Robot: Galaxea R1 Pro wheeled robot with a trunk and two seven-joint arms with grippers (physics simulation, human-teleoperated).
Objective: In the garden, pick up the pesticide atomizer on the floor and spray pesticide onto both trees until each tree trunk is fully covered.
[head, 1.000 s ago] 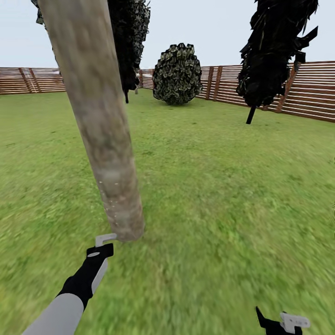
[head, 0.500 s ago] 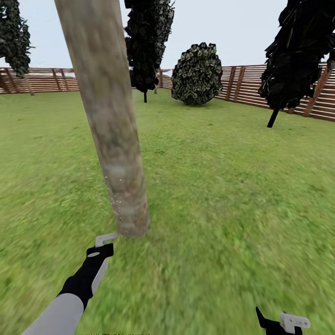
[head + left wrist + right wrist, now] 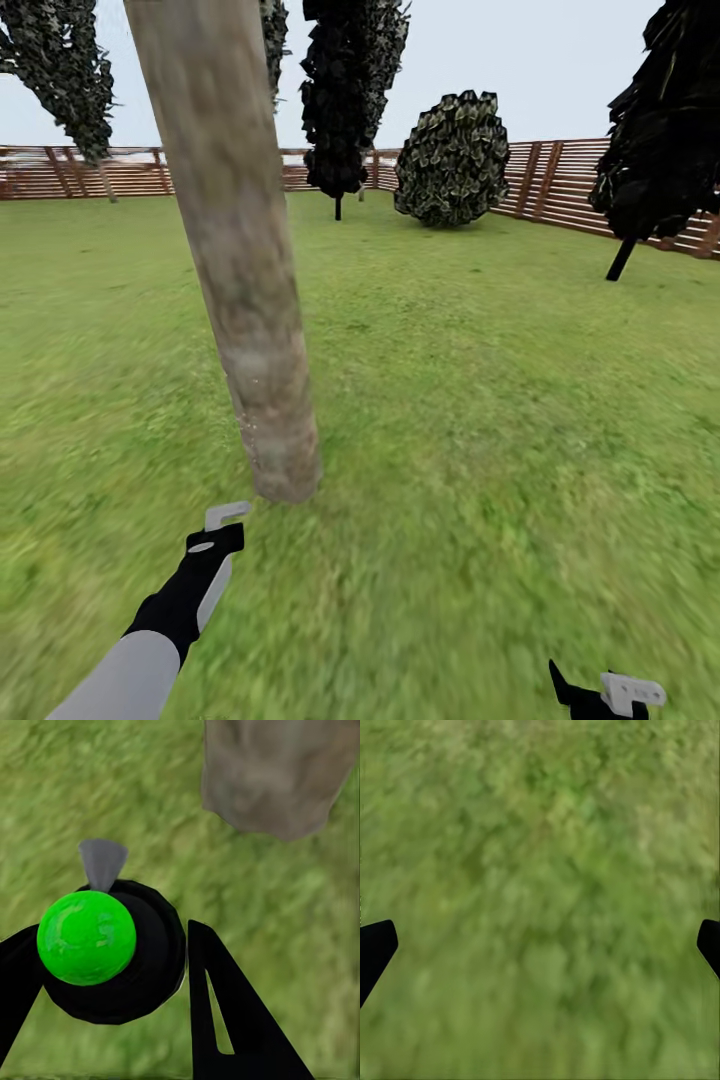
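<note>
My left gripper [image 3: 214,545] is shut on the pesticide atomizer [image 3: 87,937], a black round body with a bright green cap and a grey nozzle. The nozzle [image 3: 226,515] points at the foot of the near tree trunk [image 3: 250,330], a thick grey-brown column just ahead of it. A few pale specks of pesticide [image 3: 250,425] dot the lower bark. A second tree [image 3: 62,70] with grey-flecked foliage stands far off at the left by the fence. My right gripper [image 3: 600,692] is low at the right, open over bare grass [image 3: 540,870].
Two all-black trees [image 3: 345,100] [image 3: 660,130] and a round bush [image 3: 455,160] stand at the back. A brown slat fence [image 3: 560,185] rings the lawn. Open grass [image 3: 500,400] lies right of the trunk.
The whole picture has slid rightward, so the camera has turned left, bringing the far left tree into sight. Both arms hold the same pose in the picture.
</note>
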